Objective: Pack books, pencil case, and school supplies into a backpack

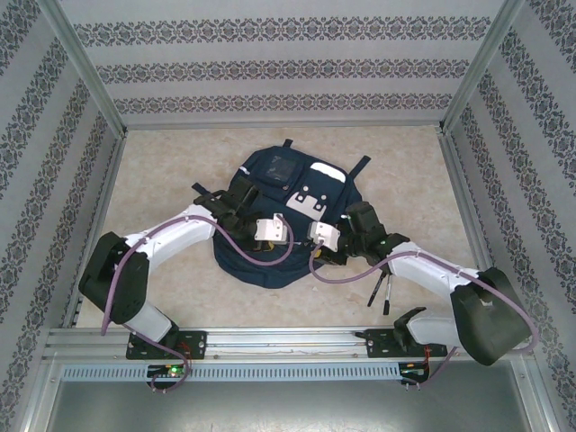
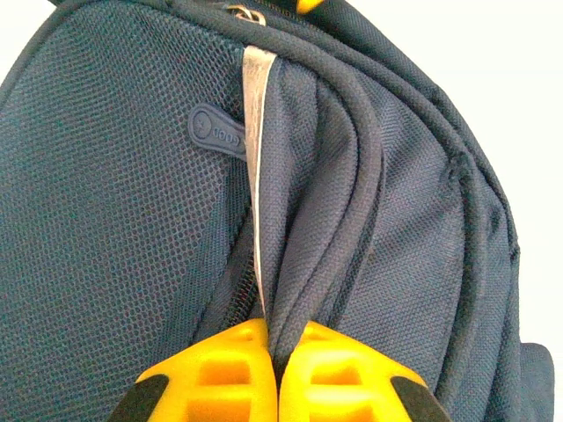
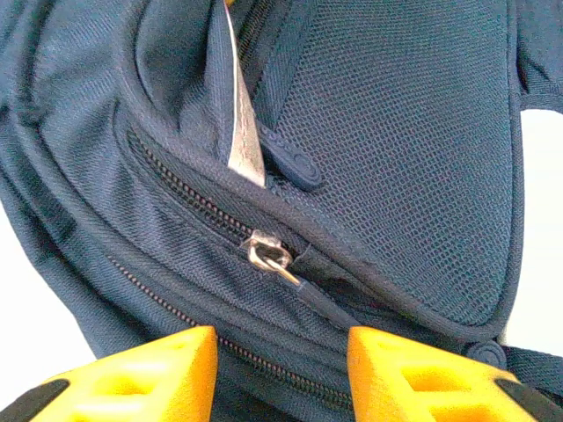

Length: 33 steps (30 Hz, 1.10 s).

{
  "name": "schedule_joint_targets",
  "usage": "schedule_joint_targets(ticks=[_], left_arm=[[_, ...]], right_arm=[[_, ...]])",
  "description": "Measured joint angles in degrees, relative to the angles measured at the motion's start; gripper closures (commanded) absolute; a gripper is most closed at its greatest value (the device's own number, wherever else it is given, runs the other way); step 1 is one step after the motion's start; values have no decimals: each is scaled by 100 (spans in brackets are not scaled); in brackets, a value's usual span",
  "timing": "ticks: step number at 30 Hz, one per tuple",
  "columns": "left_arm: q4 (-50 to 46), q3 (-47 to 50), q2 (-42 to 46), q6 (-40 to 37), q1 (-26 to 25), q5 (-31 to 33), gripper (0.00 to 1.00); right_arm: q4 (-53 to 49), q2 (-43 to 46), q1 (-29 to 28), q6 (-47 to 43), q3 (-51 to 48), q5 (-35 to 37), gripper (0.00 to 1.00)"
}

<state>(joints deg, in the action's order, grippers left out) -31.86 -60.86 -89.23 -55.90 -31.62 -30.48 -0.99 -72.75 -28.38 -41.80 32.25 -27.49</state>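
Note:
The navy backpack (image 1: pixel 286 193) lies flat in the middle of the table, white patches up. My left gripper (image 2: pixel 280 352) is shut on a raised fold of the backpack (image 2: pixel 106 176) fabric, beside a thin white stripe (image 2: pixel 257 176). My right gripper (image 3: pixel 281 360) is open, its yellow fingers (image 3: pixel 167 369) standing either side of a front pocket zip on the backpack (image 3: pixel 413 132). The metal zip slider (image 3: pixel 268 255) and its dark pull cord lie just beyond the gap, untouched. One black pen and one white pen lie on the table by the right forearm. The books and the pencil case are out of view.
Patterned walls (image 1: pixel 54 162) with metal posts close in the table on three sides. An aluminium rail (image 1: pixel 288 340) runs along the near edge, carrying both arm bases. Bare tabletop (image 1: pixel 162 175) shows left and right of the backpack.

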Motion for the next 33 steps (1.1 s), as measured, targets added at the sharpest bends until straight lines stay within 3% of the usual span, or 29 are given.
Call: schedule_joint_targets(ticks=[9, 16, 21, 33], left_arm=[[212, 199, 186, -33, 98, -295, 100], [350, 310, 328, -144, 98, -339, 100], [350, 310, 345, -227, 101, -365, 100], [385, 407, 468, -308, 101, -468, 100]], right_arm=[[236, -7, 2, 2, -2, 101, 51], [-35, -61, 87, -11, 146, -111, 61], [-308, -136, 85, -24, 348, -190, 54], [-262, -133, 72, 68, 372, -188, 53]])
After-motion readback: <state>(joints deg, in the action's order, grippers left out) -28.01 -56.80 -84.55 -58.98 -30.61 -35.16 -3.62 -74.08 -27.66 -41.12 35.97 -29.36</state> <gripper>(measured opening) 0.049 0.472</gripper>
